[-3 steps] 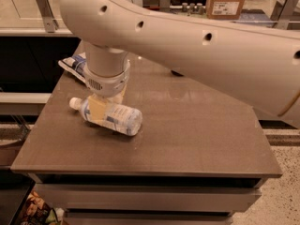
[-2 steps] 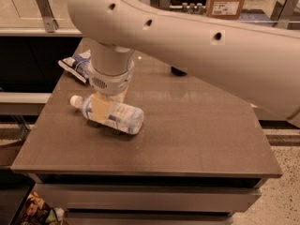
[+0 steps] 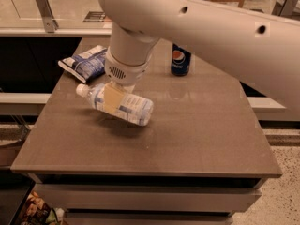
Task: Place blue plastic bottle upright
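Grey-brown tabletop (image 3: 197, 139): left of the Pepsi can (image 3: 181, 60), the gripper (image 3: 114, 97) clasps the blue plastic bottle (image 3: 133, 109) between its fingers, horizontal and apparently lifted; tipping it upright and setting it down remain.

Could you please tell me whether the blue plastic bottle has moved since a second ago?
Yes. Clamped in the gripper, the blue plastic bottle has risen slightly off the table, its cap end now nearer the snack bag.

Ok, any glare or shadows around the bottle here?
Camera view: soft shadow on the table under the blue plastic bottle, gripper clamped on it from above; faint sheen in front of the Pepsi can; no harsh glare.
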`<control>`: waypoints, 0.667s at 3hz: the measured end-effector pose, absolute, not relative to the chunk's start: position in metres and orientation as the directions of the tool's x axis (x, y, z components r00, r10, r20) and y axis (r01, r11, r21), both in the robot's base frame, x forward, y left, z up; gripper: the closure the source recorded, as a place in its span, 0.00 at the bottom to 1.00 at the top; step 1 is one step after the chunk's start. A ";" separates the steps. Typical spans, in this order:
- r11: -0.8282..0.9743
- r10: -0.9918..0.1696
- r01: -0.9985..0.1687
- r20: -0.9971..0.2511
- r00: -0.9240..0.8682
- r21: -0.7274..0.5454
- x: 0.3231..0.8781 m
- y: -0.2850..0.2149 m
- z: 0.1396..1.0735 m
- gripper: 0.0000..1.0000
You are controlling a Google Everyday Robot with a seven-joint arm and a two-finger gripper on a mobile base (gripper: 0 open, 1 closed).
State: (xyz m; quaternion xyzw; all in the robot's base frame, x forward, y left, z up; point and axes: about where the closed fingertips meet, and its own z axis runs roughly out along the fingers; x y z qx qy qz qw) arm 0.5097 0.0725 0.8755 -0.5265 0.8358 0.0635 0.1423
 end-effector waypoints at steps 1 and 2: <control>0.414 -0.856 -0.908 -0.369 -0.362 -0.069 0.509 0.061 0.896 1.00; 0.373 -0.841 -0.924 -0.454 -0.295 -0.090 0.505 0.056 0.920 1.00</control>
